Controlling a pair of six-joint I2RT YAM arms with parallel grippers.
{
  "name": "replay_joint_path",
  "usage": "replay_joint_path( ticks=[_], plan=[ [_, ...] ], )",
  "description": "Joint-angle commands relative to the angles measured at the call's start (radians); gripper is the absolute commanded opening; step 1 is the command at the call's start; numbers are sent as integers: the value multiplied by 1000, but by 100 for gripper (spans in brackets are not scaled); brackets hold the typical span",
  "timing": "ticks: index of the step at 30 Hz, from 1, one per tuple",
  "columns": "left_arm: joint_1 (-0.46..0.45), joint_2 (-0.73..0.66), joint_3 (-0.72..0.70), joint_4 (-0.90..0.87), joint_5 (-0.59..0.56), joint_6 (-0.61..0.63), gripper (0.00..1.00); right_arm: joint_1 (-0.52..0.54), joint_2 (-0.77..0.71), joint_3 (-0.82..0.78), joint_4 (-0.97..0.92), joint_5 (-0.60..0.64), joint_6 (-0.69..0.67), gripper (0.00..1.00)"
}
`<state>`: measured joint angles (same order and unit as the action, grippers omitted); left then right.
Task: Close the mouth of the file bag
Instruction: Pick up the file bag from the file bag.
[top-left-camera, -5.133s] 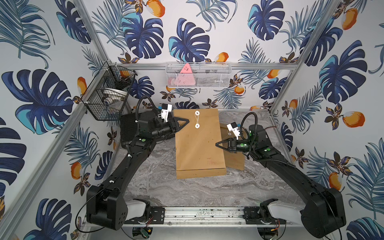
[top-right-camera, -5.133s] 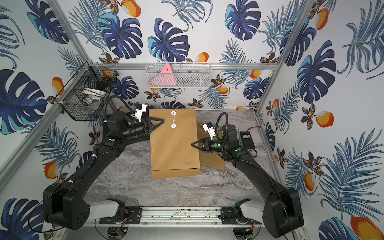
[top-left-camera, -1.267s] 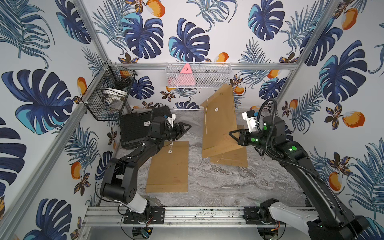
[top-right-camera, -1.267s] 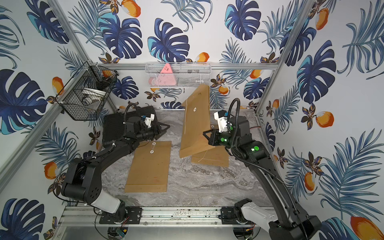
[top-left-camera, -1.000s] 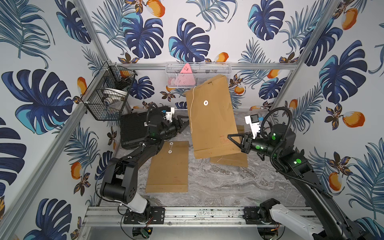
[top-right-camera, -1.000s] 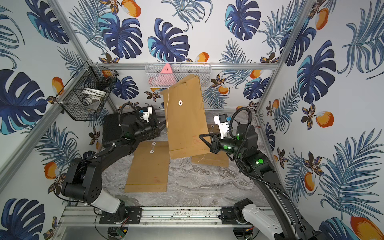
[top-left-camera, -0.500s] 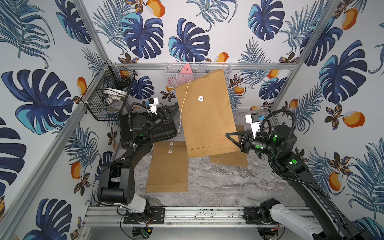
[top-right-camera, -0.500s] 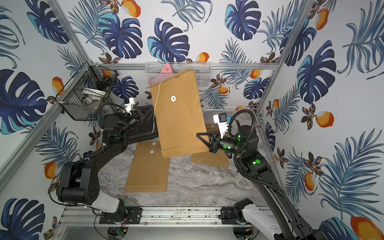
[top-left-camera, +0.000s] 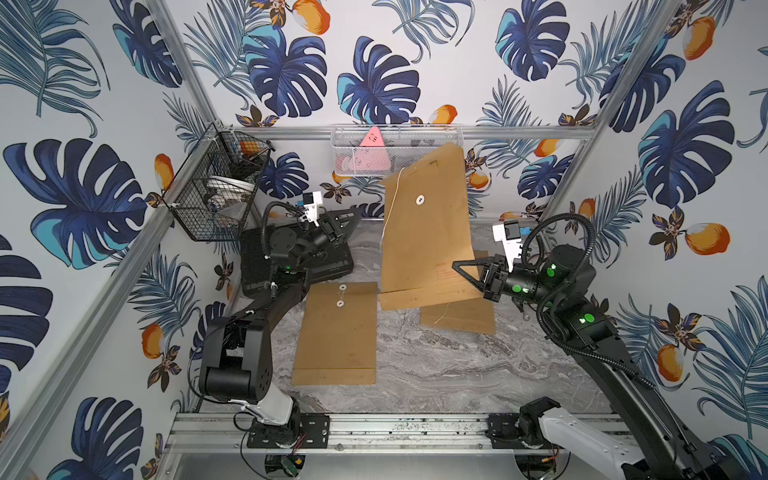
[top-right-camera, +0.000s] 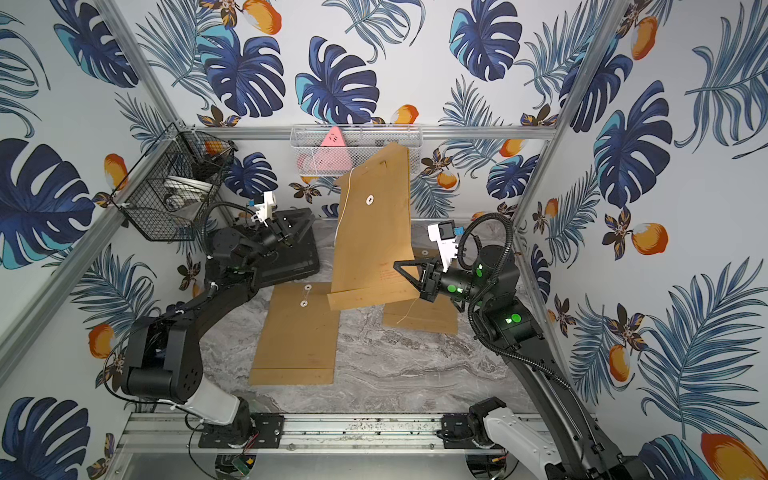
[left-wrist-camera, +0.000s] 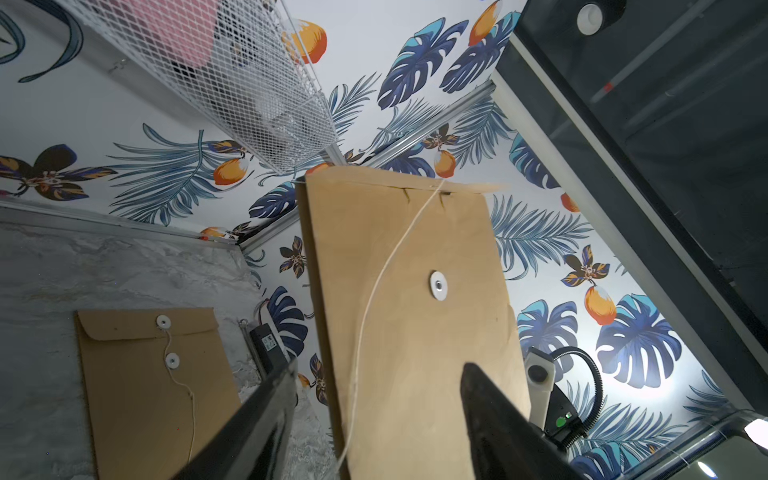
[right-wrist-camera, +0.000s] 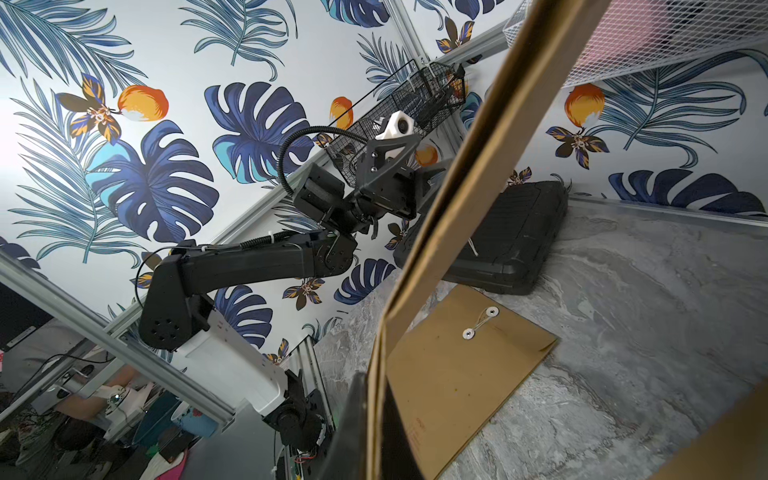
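Right jaws pinching kraft file bag by right side edge, near lower corner, holding it upright above desk, likely presenting unfastened mouth and loose string to left jaws, spread, gripping nothing.

Walls: white paper with blue leaves and orange fruit, on three sides.
Frame: aluminium bars at the corners and along the back wall, level with the top of the white basket.
White basket: mesh, hung mid back wall.
Black basket: wire, left of the white basket.
Floor: grey marble pattern, below the white basket.
Rail: aluminium, front edge, opposite the white basket.
Light: even, soft shadows.
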<state>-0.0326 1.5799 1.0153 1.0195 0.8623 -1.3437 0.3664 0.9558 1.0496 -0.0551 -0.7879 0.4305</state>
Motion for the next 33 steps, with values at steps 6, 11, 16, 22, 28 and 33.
replay_joint_path(
  ticks=[6, 11, 16, 22, 28, 33],
  plan=[
    [-82, 39, 75, -108, -3, 117, 66, 1, 3, 9, 92, -52, 15, 0],
    [-76, 78, 121, -41, 4, 50, 59, 1, -4, 6, 93, -62, 14, 0],
    [-72, 106, 141, 37, 8, -17, 43, 1, -12, -3, 96, -64, 14, 0],
    [-77, 120, 141, 79, 22, -47, 43, 0, -19, -18, 123, -69, 25, 0],
    [-18, 134, 169, 83, 20, -81, 54, 0, -31, -11, 99, -55, 9, 0],
    [25, 83, 122, 32, 35, -46, 62, -11, -50, -15, 88, -17, -3, 0]
  ],
)
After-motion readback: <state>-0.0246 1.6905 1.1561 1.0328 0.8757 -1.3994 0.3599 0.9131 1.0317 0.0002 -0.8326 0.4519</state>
